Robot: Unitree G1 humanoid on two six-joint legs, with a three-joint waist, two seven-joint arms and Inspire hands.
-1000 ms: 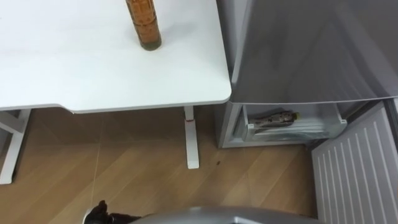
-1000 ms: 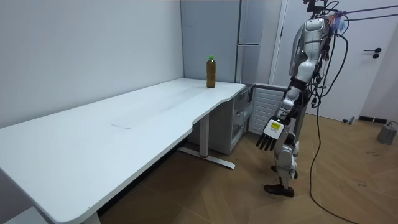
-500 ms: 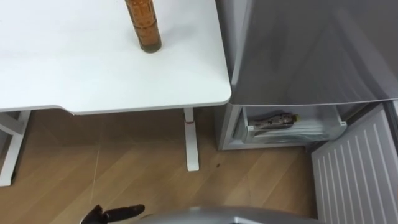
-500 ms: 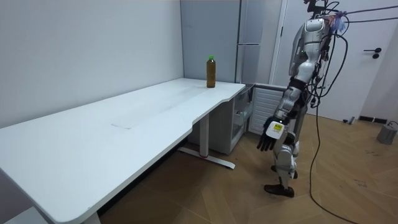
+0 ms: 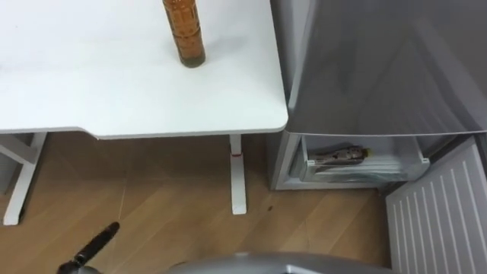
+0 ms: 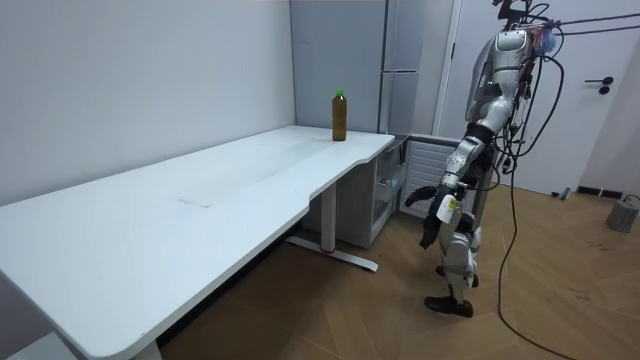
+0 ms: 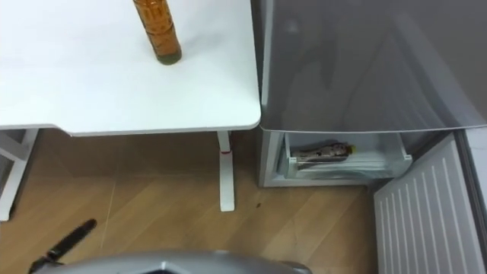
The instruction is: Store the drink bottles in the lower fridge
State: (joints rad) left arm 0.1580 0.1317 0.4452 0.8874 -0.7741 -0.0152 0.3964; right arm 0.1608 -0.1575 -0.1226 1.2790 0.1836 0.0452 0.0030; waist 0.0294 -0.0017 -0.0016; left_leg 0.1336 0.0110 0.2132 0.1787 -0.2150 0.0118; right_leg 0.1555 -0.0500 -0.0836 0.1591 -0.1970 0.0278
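Newly risen into the frame's lower left, the left hand [image 5: 93, 245], fingers straight and empty, seems to start reaching for the bottle [image 5: 185, 34] standing upper centre on the surface [image 5: 114, 91], so grasping probably comes next.

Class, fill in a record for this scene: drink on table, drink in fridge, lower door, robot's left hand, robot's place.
Drink on table: brown bottle upright near the white table corner nearest the fridge, untouched
Drink in fridge: one bottle lying in the lower drawer
Lower door: lower door swung open
Left hand: left hand open, empty, away from the table
Robot's place: standing facing table corner and fridge
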